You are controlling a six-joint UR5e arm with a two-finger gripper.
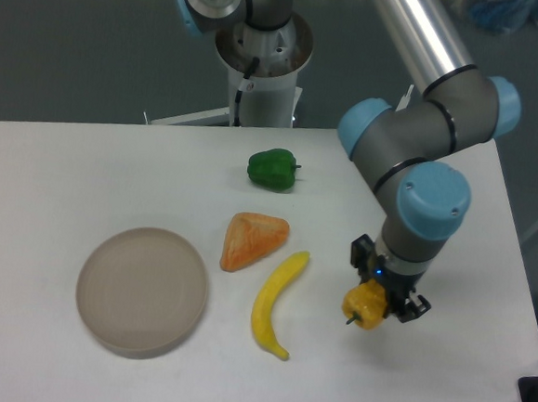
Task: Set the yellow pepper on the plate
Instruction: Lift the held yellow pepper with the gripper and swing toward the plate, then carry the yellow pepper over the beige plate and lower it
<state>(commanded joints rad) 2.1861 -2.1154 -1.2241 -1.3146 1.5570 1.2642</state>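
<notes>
The yellow pepper [362,306] hangs well above the white table at the right, its dark stem pointing left and down. My gripper [380,298] is shut on it from above, and its black fingers are partly hidden behind the pepper. The plate [142,290], round and beige-grey, lies flat at the left of the table with nothing on it, far from the gripper.
A yellow banana [274,301] lies between the pepper and the plate. An orange wedge-shaped piece [252,240] sits just above it, and a green pepper [272,169] lies further back. The arm's base [260,61] stands behind the table.
</notes>
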